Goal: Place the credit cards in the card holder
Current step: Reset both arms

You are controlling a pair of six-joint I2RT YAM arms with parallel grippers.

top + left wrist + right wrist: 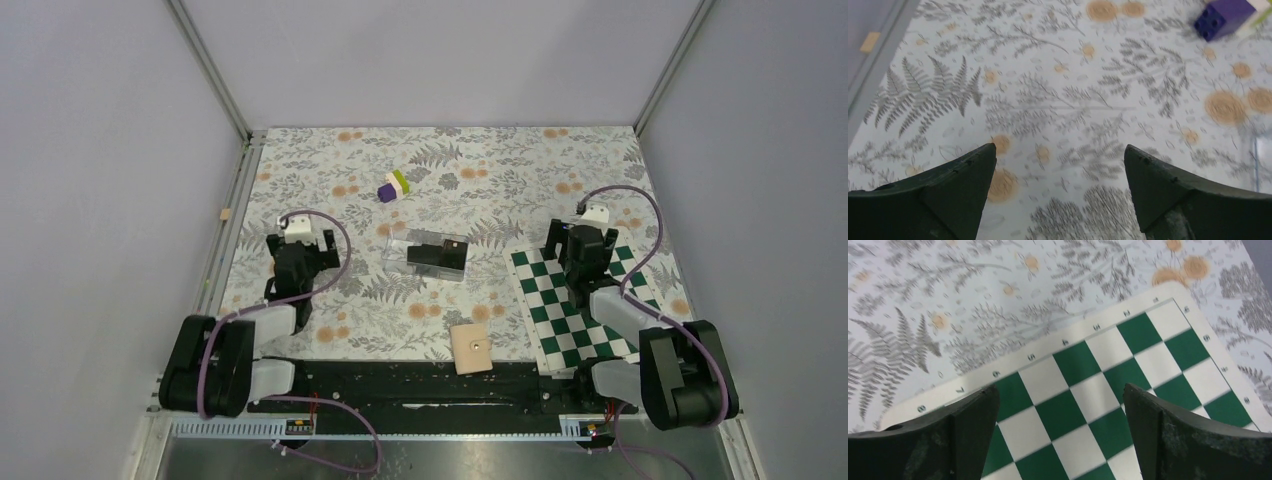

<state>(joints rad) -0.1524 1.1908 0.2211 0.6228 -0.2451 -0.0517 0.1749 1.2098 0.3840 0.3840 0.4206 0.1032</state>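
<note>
Nearest, at the near edge of the counter (330, 160) between the arm bases, the tan card holder (471, 349) lies closed, snap up. Farther in, mid-counter, the black credit cards (441, 254) rest at a clear case (400, 250); in it or on it, I cannot tell. To their left the left tool (1059, 145) gapes wide over bare counter, and to the right the right tool (1060, 386), equally wide, hangs over the far edge of the checkerboard (575, 312).

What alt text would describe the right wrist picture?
The right pincer, open and empty, hangs over a green-and-white checkerboard, its dark fingers in the bottom corners. Beyond the board lies a floral tablecloth.
</note>
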